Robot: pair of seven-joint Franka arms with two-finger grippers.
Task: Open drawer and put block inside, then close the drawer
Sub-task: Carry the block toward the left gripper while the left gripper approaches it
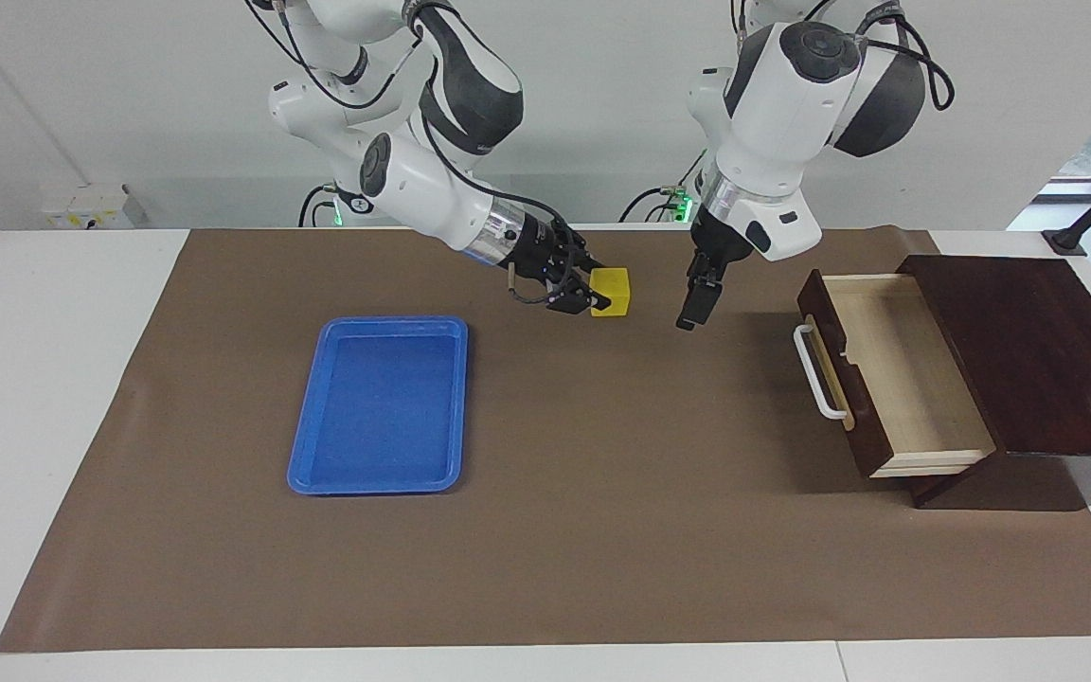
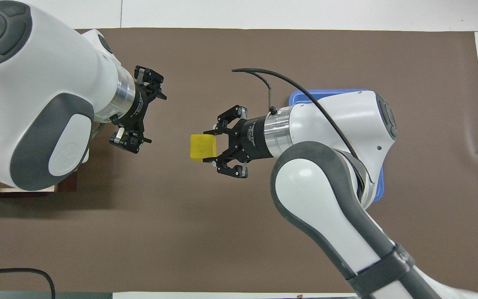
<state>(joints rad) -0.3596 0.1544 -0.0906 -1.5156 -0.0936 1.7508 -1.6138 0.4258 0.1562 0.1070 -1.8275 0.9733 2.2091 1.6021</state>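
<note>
The yellow block (image 1: 612, 291) is held in my right gripper (image 1: 591, 296), which is shut on it above the brown mat, between the blue tray and the drawer. The overhead view shows the block (image 2: 201, 147) between the right gripper's (image 2: 211, 145) fingers. The dark brown drawer (image 1: 896, 374) stands pulled open at the left arm's end of the table; its pale wood interior is empty and its white bar handle (image 1: 815, 371) faces the table's middle. My left gripper (image 1: 698, 305) hangs open and empty over the mat between the block and the drawer, and also shows in the overhead view (image 2: 154, 118).
A blue tray (image 1: 380, 407) lies empty on the brown mat (image 1: 602, 530) toward the right arm's end. The drawer's dark cabinet (image 1: 1043, 350) sits at the mat's edge. In the overhead view the left arm hides most of the drawer.
</note>
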